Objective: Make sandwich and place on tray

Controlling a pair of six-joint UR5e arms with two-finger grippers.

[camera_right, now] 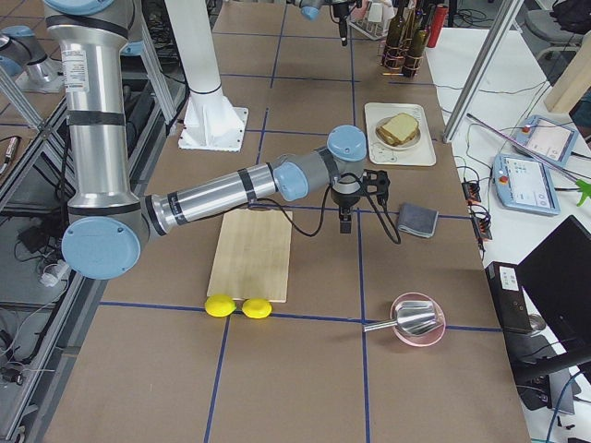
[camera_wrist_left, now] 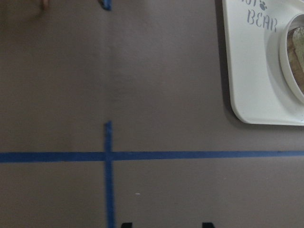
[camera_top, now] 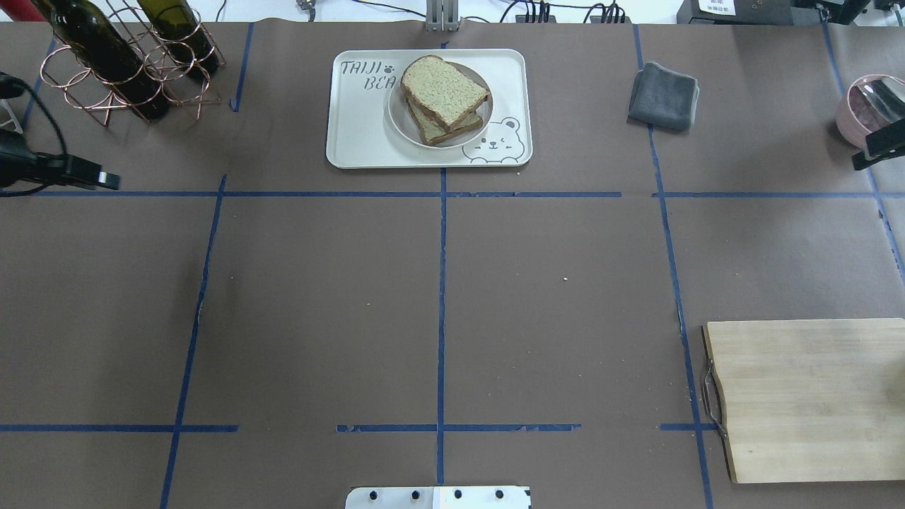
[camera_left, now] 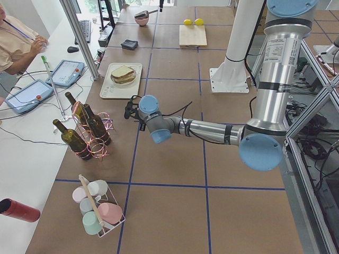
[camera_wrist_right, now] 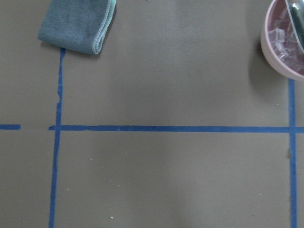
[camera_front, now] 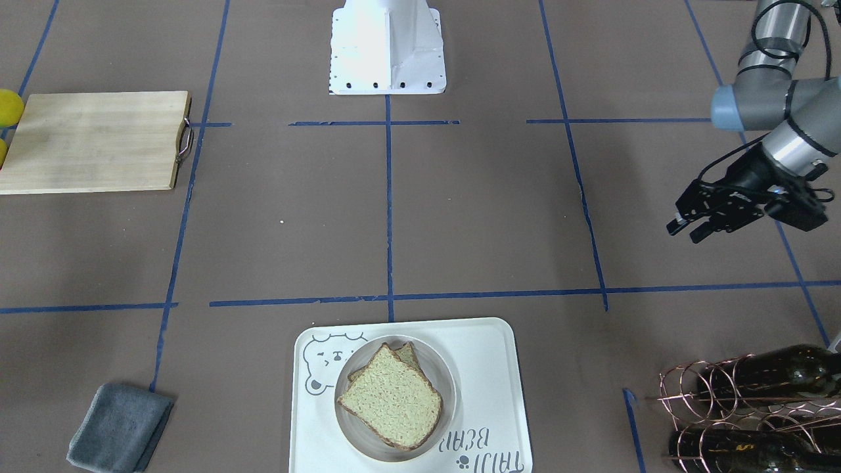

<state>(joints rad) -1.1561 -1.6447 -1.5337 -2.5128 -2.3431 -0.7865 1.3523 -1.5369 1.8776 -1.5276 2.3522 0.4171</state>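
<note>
The sandwich (camera_front: pixel 391 401) is two slices of tan bread stacked on a small round white plate (camera_front: pixel 449 381), which sits on the cream tray (camera_front: pixel 499 368) with the bear drawing. No egg shows. In the overhead view the sandwich (camera_top: pixel 444 88) and tray (camera_top: pixel 360 134) lie at the far centre. My left gripper (camera_front: pixel 683 233) is open and empty, hovering well to the side of the tray; it shows at the overhead view's left edge (camera_top: pixel 106 182). The left wrist view shows the tray's corner (camera_wrist_left: pixel 251 71). My right gripper (camera_top: pixel 866 161) is at the right edge, and it is open.
A wooden cutting board (camera_top: pixel 806 396) lies near right, with two lemons (camera_right: pixel 238 306) beside it. A grey cloth (camera_top: pixel 663 95) lies right of the tray. A copper rack with wine bottles (camera_top: pixel 120 63) stands far left. A pink bowl (camera_top: pixel 870 106) sits far right.
</note>
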